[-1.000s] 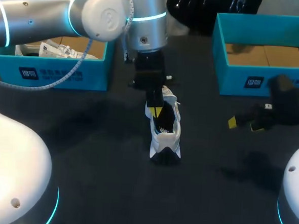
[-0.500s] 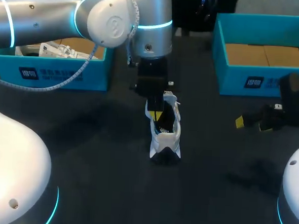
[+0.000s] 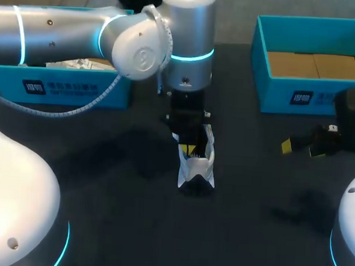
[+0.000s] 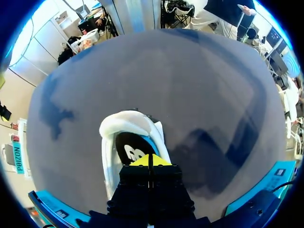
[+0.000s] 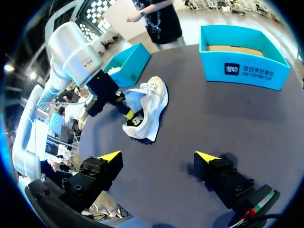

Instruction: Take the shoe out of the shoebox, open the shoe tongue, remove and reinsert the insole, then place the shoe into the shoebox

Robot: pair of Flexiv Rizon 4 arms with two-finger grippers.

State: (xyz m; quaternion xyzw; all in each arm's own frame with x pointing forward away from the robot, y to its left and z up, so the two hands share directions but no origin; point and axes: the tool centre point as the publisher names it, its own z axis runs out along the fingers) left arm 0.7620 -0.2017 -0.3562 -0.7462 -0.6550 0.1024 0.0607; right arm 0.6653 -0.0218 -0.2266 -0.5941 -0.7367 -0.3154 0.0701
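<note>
White lace-up sneaker (image 3: 196,165) stands mid dark table (image 3: 129,226). My left gripper (image 3: 188,149), tips pressed together, dips inside it onto the black insole (image 4: 129,151). I judge this the insole step; next it needs more pressing down, then the shoe goes in the box. Right gripper (image 3: 300,149), fingers spread, hangs at 3 o'clock; teal cardboard shoebox (image 3: 276,97) at 1 o'clock.

White shoe (image 3: 196,164) standing on its sole mid-table, black insole (image 4: 130,151) seated inside. Teal right box (image 3: 312,96) open, cardboard floor showing. Teal left box (image 3: 60,86) open, holding white paper.
</note>
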